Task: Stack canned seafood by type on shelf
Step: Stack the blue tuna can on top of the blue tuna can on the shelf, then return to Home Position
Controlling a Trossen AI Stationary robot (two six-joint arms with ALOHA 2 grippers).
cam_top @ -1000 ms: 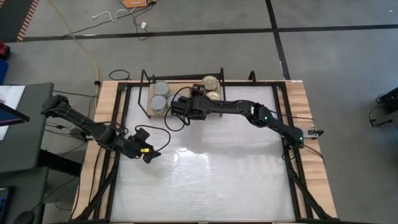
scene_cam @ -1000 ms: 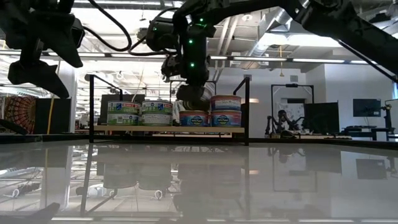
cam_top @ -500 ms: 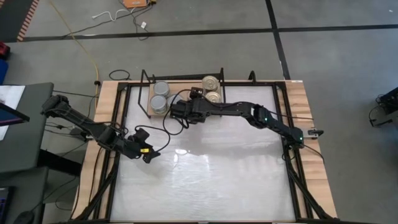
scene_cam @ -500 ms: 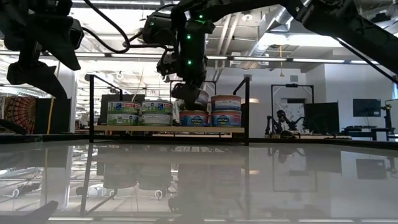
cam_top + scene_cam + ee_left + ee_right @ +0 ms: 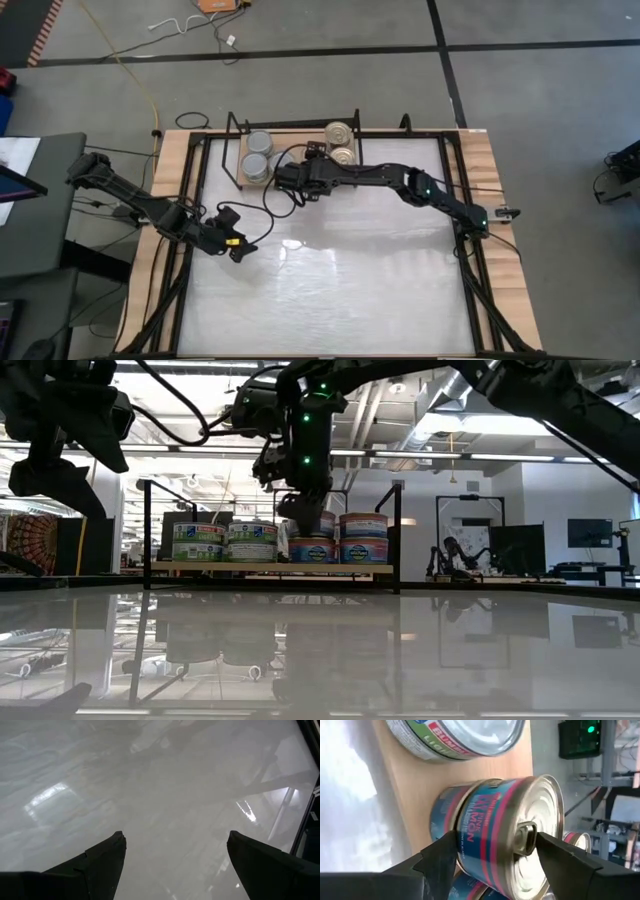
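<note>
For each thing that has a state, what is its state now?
Right gripper: part open at the salmon can.
Salmon can: not gripped, over another blue can on the shelf.
Left gripper: open, empty, above the table.
Grey-topped cans: on the shelf.

**Occlusions and cut-offs**

High view: right gripper (image 5: 300, 178) and arm cover the salmon can and the near middle of the shelf (image 5: 300, 138). Low view: salmon can mostly hidden behind the gripper; can labels too small to read. Right wrist view: green-labelled can (image 5: 465, 737) cut by frame edge; lower blue can (image 5: 470, 887) hidden behind the fingers (image 5: 440, 860). Left gripper (image 5: 172, 855): fingertips only, bodies cut off.
</note>
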